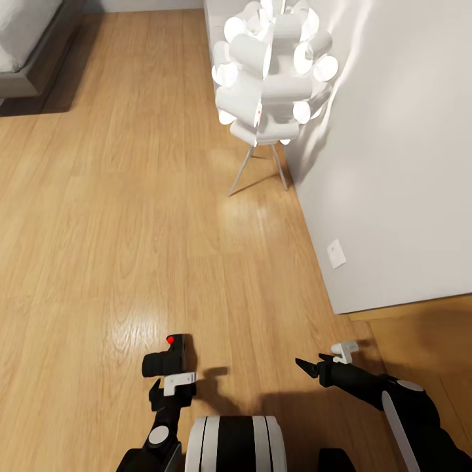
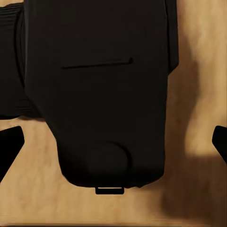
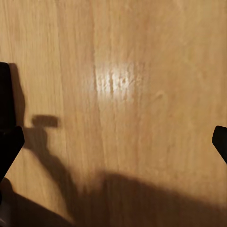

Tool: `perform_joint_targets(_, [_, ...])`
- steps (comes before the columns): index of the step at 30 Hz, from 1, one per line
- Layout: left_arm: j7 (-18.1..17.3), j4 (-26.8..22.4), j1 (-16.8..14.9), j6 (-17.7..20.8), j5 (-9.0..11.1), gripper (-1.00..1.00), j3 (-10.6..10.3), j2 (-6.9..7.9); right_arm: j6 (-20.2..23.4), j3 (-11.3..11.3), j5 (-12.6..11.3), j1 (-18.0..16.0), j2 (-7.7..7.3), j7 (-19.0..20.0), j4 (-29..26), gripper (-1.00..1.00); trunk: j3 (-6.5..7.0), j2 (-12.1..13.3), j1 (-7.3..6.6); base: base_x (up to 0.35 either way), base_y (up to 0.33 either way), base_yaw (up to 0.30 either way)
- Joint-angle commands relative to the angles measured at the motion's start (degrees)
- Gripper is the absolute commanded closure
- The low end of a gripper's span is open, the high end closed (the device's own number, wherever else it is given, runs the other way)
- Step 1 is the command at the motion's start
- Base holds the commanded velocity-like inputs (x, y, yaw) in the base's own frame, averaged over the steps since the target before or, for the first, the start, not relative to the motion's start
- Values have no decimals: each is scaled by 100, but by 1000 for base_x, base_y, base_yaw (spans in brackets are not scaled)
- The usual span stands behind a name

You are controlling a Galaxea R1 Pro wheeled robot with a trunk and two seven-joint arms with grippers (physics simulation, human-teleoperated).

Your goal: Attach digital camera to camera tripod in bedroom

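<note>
The digital camera (image 1: pixel 169 358) is black with a red button on top. It hangs above the wood plank floor, and my left gripper (image 1: pixel 172 383) is shut on it from above. In the left wrist view the camera's dark body (image 2: pixel 109 94) sits between the two black fingertips (image 2: pixel 10 147), lens to one side. My right gripper (image 1: pixel 309 362) is open and holds nothing, low at the right. In the right wrist view its fingertips (image 3: pixel 9 142) frame bare floor. The camera tripod is out of view.
A floor lamp (image 1: pixel 272 65) of white tubes on thin metal legs stands ahead by the light grey wall (image 1: pixel 393 164), which carries a white socket (image 1: pixel 336 254). A corner of the grey bed (image 1: pixel 29 46) shows far left. Plank floor (image 1: pixel 131 196) stretches between.
</note>
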Motion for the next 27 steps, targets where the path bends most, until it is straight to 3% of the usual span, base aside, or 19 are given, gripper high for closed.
perform_joint_targets(1, [36,13,-3,-24,104,-100,-21,3,47,-6,-41,-2,0,3,-2,-100,-3,-1,-1,0,0,0])
perform_joint_targets(27, [36,255,-3,-229,179,-100,0,4,43,-2,-36,-2,0,7,-2,-100,-3,-1,-1,0,0,0])
